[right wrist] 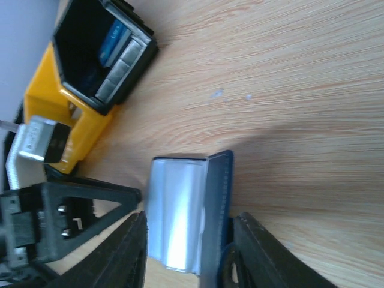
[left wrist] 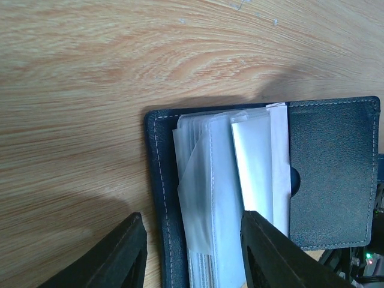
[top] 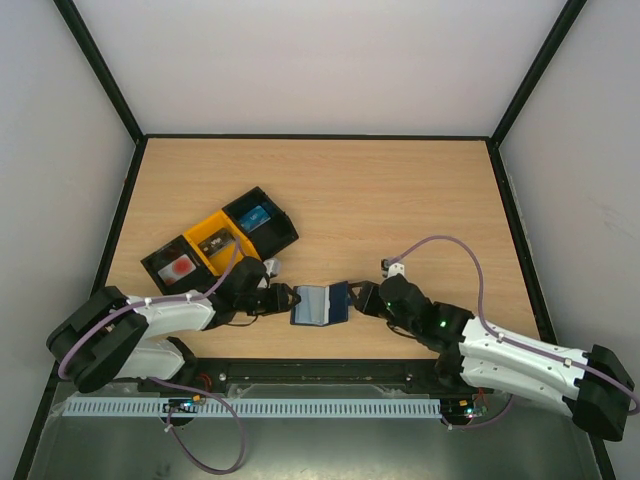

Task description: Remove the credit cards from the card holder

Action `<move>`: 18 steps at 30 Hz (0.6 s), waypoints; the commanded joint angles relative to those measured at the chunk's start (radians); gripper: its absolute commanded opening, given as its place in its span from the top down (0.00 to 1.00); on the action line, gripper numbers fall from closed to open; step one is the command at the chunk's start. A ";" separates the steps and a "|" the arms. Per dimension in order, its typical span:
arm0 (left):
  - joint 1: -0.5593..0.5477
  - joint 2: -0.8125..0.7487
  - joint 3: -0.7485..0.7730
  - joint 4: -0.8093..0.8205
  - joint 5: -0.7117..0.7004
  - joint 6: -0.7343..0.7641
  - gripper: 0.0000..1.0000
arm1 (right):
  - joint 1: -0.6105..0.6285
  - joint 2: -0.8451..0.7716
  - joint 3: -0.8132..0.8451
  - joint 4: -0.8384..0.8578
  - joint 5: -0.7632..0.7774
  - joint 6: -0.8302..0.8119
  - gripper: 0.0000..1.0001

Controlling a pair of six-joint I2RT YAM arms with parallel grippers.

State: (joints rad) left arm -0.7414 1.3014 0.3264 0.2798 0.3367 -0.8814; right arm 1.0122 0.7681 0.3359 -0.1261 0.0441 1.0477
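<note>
Top view: a pale wood table (top: 400, 200) stands inside white walls. The card holder (top: 320, 304) lies open near the front edge, between the left gripper (top: 283, 297) and the right gripper (top: 362, 298). 3 trays (top: 215, 222) behind it hold the credit cards (top: 256, 217).

Left wrist: the jaws stand apart, astride the holder's dark stitched edge and its clear sleeves (left wrist: 216, 192).

Right wrist: the jaws are parted around the grey-blue holder, not clamping it.

Card holder (top: 320, 304) open, clear sleeves exposed; three credit cards (top: 258, 218) lying in trays (top: 200, 235).
</note>
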 commanded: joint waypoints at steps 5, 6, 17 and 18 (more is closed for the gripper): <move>-0.004 -0.007 -0.007 0.020 0.007 -0.002 0.56 | 0.002 0.042 0.096 -0.049 -0.039 -0.012 0.41; -0.003 -0.009 -0.006 0.019 0.007 -0.002 0.56 | 0.002 0.054 0.105 -0.053 -0.038 -0.014 0.39; -0.004 -0.028 -0.008 0.009 0.001 -0.003 0.56 | 0.003 0.115 0.175 0.041 -0.135 -0.047 0.73; -0.004 -0.029 -0.009 0.011 0.000 -0.005 0.56 | 0.008 0.139 0.174 0.061 -0.145 -0.045 0.75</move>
State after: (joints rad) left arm -0.7414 1.2907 0.3264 0.2794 0.3367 -0.8833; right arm 1.0122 0.8551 0.4873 -0.1436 -0.0376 1.0092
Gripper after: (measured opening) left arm 0.441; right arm 0.286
